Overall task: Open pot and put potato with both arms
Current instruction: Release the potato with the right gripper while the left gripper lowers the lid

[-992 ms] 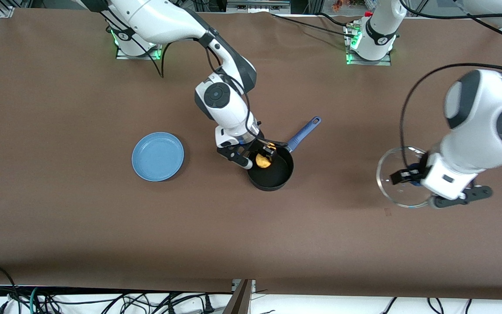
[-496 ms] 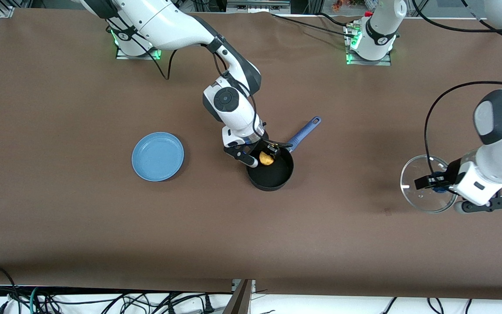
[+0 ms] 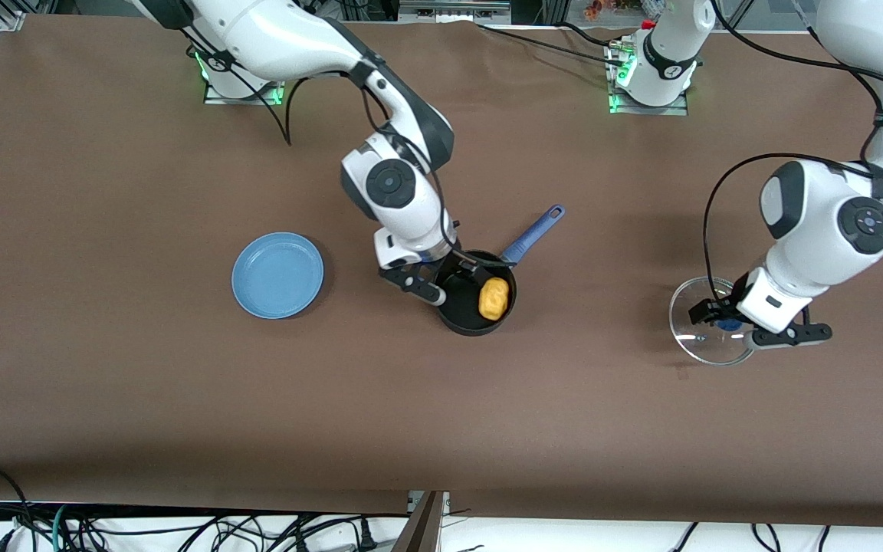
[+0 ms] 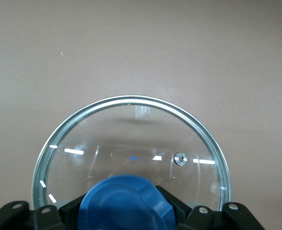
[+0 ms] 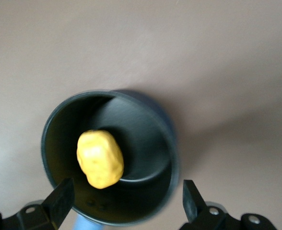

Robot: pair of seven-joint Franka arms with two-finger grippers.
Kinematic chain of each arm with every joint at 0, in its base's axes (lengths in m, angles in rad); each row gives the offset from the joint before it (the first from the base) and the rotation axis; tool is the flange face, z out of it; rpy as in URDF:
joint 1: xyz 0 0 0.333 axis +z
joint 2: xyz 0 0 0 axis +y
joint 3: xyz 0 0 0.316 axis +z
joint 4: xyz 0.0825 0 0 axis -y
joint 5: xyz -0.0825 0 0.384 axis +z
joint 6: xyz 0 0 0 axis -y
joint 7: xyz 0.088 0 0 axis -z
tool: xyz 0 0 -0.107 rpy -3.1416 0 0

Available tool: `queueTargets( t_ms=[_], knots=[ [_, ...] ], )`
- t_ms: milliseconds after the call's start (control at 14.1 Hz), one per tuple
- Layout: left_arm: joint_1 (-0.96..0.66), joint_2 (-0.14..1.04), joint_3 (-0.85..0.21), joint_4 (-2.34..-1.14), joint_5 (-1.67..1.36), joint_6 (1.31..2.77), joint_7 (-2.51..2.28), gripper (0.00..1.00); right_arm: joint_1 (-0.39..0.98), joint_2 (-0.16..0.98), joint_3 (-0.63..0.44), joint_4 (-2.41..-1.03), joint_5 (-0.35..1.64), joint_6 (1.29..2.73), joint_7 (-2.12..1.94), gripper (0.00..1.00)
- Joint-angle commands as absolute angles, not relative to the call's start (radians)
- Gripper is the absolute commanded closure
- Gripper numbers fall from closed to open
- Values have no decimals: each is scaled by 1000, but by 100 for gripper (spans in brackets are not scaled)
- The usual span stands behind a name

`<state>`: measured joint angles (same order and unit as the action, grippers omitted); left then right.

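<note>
Potato [image 3: 494, 298] lies in pot [image 3: 457, 318] beneath right end effector [image 3: 453, 280], spread.

The small black pot [image 3: 477, 305] stands uncovered just right of the frame's centre, its blue-purple handle [image 3: 535, 234] angling toward the upper right. The yellow-orange potato [image 3: 494, 298] lies inside it. The glass lid [image 3: 698, 337], blue-knobbed, sits at the frame's right, well apart.
</note>
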<state>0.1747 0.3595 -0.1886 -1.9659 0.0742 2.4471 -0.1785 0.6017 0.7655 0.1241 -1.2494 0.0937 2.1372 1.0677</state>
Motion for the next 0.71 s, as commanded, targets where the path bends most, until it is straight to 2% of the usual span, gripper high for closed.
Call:
queueTargets(
  t_ms=[0, 213, 425, 638],
  knots=[
    [192, 301, -198, -2112, 54, 2587, -155, 75, 519, 732, 129, -1169, 83, 1897, 831, 0],
    [192, 319, -196, -2166, 55, 2675, -155, 75, 433, 646, 112, -1169, -1, 1751, 542, 0],
    [192, 359, -193, -2220, 60, 2792, -155, 75, 329, 572, 110, -1169, -8, 1629, 332, 0],
    [215, 397, -192, -2233, 66, 2844, -153, 75, 220, 506, 109, -1169, -8, 1545, 73, 0]
  ],
)
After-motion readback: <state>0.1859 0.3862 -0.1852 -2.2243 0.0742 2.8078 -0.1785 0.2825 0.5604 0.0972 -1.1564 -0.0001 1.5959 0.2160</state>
